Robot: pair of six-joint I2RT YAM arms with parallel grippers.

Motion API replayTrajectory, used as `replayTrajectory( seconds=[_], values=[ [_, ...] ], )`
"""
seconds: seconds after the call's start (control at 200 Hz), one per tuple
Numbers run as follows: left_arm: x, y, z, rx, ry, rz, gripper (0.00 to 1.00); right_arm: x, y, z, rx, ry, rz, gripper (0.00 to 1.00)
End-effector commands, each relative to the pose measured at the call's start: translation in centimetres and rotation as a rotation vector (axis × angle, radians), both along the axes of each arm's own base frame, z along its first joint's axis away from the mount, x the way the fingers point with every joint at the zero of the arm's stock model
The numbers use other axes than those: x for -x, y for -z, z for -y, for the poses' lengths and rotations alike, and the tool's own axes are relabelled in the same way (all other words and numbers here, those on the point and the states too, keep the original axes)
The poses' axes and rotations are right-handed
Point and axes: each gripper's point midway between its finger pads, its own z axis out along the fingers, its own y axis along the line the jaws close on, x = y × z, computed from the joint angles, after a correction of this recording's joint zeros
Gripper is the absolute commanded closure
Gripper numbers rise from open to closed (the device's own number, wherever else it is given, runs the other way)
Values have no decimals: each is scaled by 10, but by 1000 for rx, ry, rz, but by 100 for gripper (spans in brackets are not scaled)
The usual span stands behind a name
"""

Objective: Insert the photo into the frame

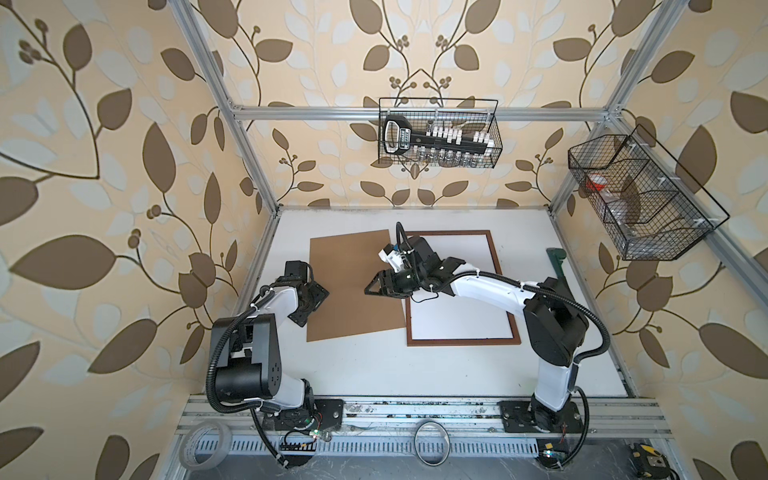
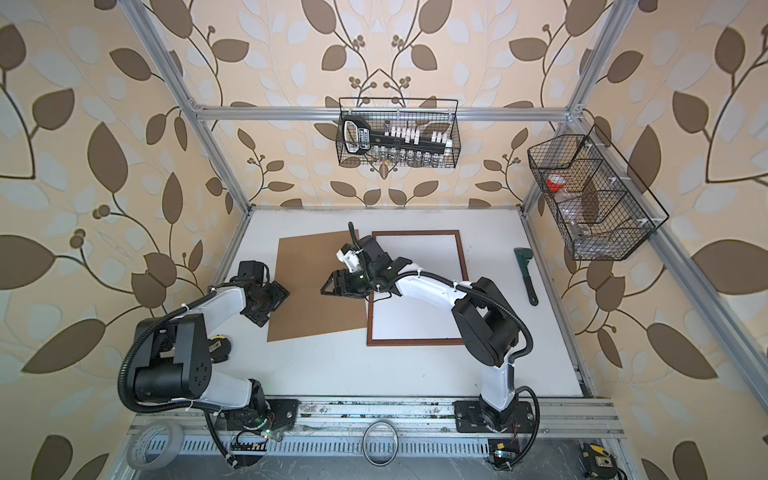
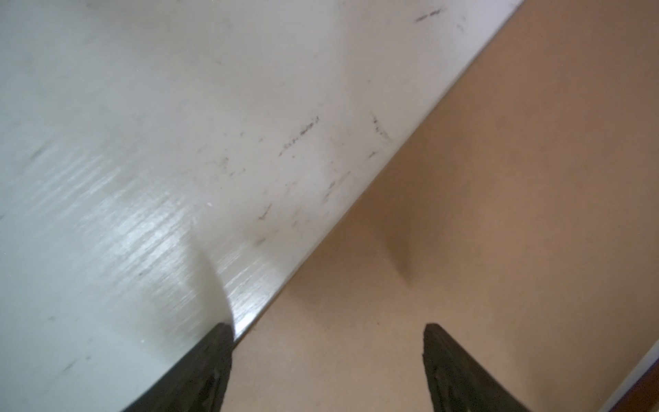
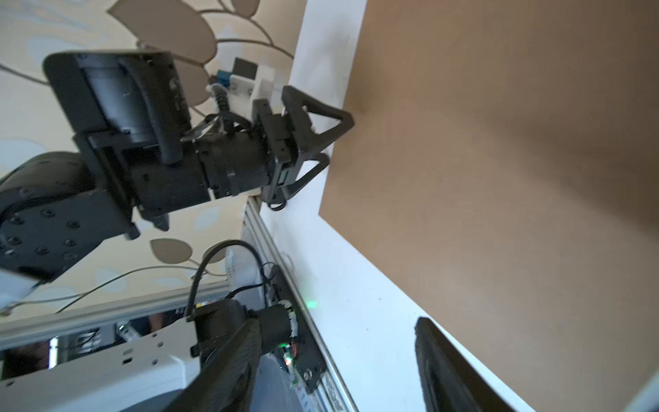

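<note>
The frame [image 1: 461, 342] [image 2: 415, 343], a thin reddish-brown border round a white inside, lies flat right of the table's middle. The photo does not show in any view. A plain brown backing board [image 1: 353, 266] [image 2: 316, 316] [image 3: 499, 178] [image 4: 499, 142] lies left of the frame and reaches its left side. My left gripper [image 1: 311, 307] [image 2: 270, 307] [image 3: 328, 342] [image 4: 321, 132] is open at the board's left edge, one finger over the table and one over the board. Over the board's right part, my right gripper [image 1: 370, 289] [image 2: 324, 289] [image 4: 331, 339] hangs open and holds nothing.
A green pipe wrench [image 1: 557, 266] [image 2: 525, 276] lies on the white table [image 1: 374, 374] right of the frame. Wire baskets hang on the back wall [image 1: 438, 133] and the right wall [image 1: 640, 199]. Tape rolls [image 1: 205, 446] sit on the front rail.
</note>
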Motion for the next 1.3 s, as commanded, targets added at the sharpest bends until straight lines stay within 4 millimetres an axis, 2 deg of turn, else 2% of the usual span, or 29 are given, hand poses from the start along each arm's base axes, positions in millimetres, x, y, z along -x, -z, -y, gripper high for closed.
replayTrajectory(
  seconds=[0.0,0.09,0.245,0.55,0.635,0.74,0.79,0.905,1.015,1.125,1.2,1.3],
  values=[
    [43,24,7,37,-22,-157,13,-17,56,42,339,121,24,31],
    [41,17,2,13,-23,-139,12,-24,73,49,443,150,55,30],
    [40,14,-1,-4,-11,-147,11,-29,90,54,583,173,119,29],
    [39,13,-2,-8,-9,-140,11,-25,133,64,645,189,57,28],
    [38,12,-5,-9,-15,-138,10,-25,146,74,670,198,29,28],
    [35,9,-9,-8,-21,-127,10,-31,152,97,770,225,55,27],
    [30,9,-7,6,-15,-116,10,-31,153,101,789,221,61,27],
    [24,22,3,69,9,-132,12,-21,156,83,719,167,14,26],
    [25,36,18,133,28,-152,13,3,158,48,577,90,-83,25],
    [26,37,22,137,41,-148,14,25,153,14,419,26,-176,24],
    [27,36,24,144,48,-146,15,27,134,-2,282,16,-207,23],
    [27,37,26,153,57,-146,16,24,90,-18,104,-33,-176,22]
  ],
)
